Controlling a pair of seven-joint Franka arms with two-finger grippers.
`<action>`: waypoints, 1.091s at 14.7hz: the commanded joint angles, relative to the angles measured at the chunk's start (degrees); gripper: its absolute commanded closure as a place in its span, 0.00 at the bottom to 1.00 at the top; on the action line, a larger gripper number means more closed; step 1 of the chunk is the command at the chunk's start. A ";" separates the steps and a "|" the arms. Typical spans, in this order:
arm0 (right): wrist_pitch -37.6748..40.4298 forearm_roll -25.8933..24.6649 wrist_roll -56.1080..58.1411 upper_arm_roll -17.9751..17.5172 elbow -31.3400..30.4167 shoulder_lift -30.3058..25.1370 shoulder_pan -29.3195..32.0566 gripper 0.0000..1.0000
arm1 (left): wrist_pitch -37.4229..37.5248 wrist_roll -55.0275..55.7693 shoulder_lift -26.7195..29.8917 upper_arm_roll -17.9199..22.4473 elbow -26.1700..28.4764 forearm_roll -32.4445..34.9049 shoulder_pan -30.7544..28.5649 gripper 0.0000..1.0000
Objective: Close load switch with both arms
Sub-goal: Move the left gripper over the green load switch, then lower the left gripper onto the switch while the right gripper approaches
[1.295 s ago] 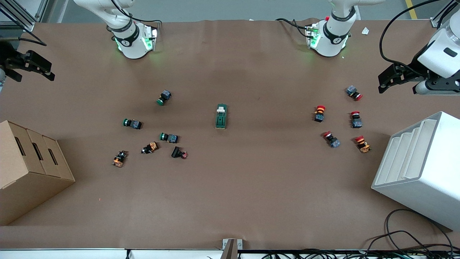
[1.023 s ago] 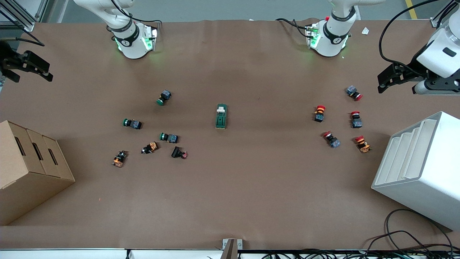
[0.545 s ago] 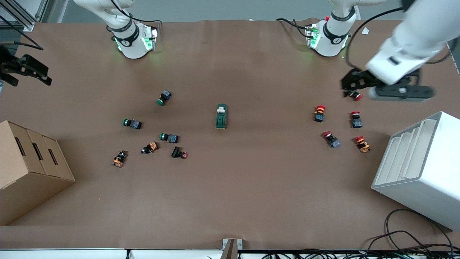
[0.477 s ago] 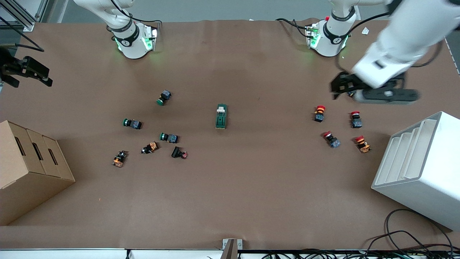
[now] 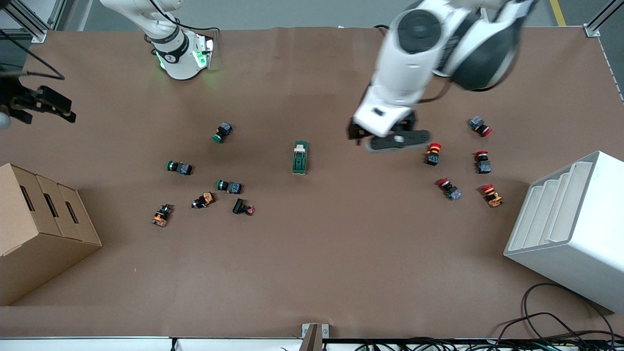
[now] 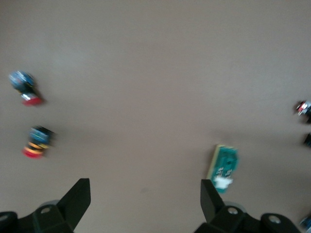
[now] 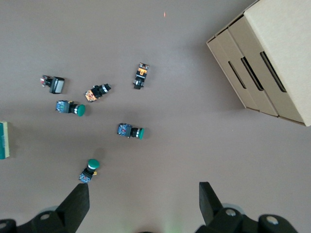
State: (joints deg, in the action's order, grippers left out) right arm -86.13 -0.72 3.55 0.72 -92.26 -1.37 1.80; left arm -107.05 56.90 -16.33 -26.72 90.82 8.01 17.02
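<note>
Two arms work over one brown bench (image 5: 312, 253); the load switch (image 5: 300, 157) lies flat near the bench's middle, its cream lever end turned toward the arms' bases, nothing touching it; in the left wrist view the switch (image 6: 223, 167) shows right at the tip of one finger (image 6: 210, 196) of the gripper. The left gripper (image 5: 358, 134) hangs in the air over bare bench between the switch and a cluster of red-capped push-buttons (image 5: 433, 153) toward the left arm's end; its fingers stand wide apart and hold nothing. The right gripper (image 5: 41, 102) hangs over the bench edge at the right arm's end, well apart from the switch; its fingers (image 7: 77, 201) are likewise spread wide and empty. Green and orange push-buttons (image 5: 228, 186) lie scattered between the switch and a cardboard box (image 5: 41, 229), which sits at the right arm's end, nearer the front camera; a white stepped rack (image 5: 570, 224) sits at the left arm's end, also nearer the camera than the red buttons.
</note>
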 commanded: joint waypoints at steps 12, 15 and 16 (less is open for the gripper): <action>-7.63 8.98 -49.04 -0.45 -6.78 4.79 -13.65 0.00 | -12.66 62.78 -22.42 0.00 5.40 50.47 28.93 0.01; -15.35 12.75 -58.81 -0.54 -12.31 4.71 -18.58 0.00 | -12.66 73.50 -24.18 0.00 11.47 66.47 30.52 0.01; -17.82 14.16 -59.52 -0.54 -14.33 4.71 -19.81 0.00 | -12.57 76.23 -24.36 0.00 12.96 70.61 30.88 0.01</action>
State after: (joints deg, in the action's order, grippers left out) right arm -99.49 10.57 -52.50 -0.29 -101.63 4.58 -15.87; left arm -119.31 128.63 -41.40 -26.81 100.18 71.48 47.78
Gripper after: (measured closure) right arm 0.000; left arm 0.009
